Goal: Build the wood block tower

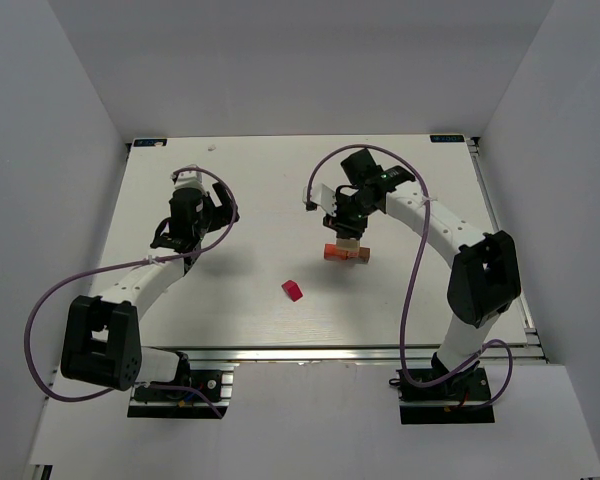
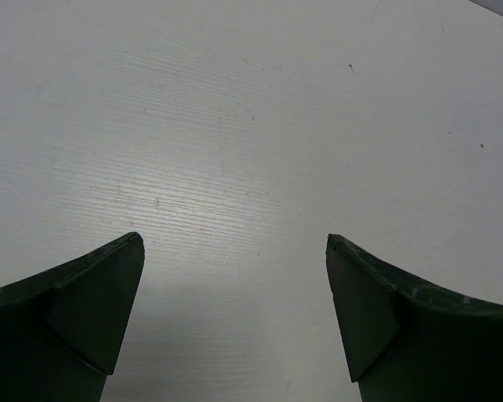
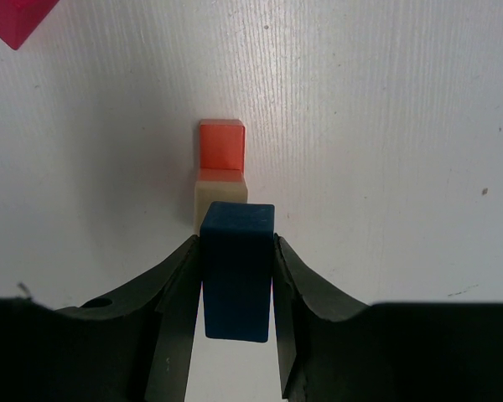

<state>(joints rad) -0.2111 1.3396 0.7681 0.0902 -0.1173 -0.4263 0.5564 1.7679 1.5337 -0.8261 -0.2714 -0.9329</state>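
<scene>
The white surface [image 1: 250,180] carries two arms, one at each near corner, and each arm ends in one tool. The left tool [image 2: 233,243] stands wide open over bare surface on the left, holding nothing, well apart from the blocks. The right tool [image 3: 237,243] is closed on a blue block [image 3: 237,276], one finger pressed to each of its long sides, the block standing on end between them. The tower [image 1: 345,252] sits right of the middle of the surface, directly beneath that tool. From above it is a low orange-red piece with a darker right end. In the right wrist view it shows one orange block [image 3: 221,144] and one tan block [image 3: 220,194] touching each other, with the blue block just in front of the tan one. Whether blue and tan touch cannot be told. One magenta block [image 1: 293,290] lies alone, nearer and to the left of the tower. That makes four blocks clearly told apart.
</scene>
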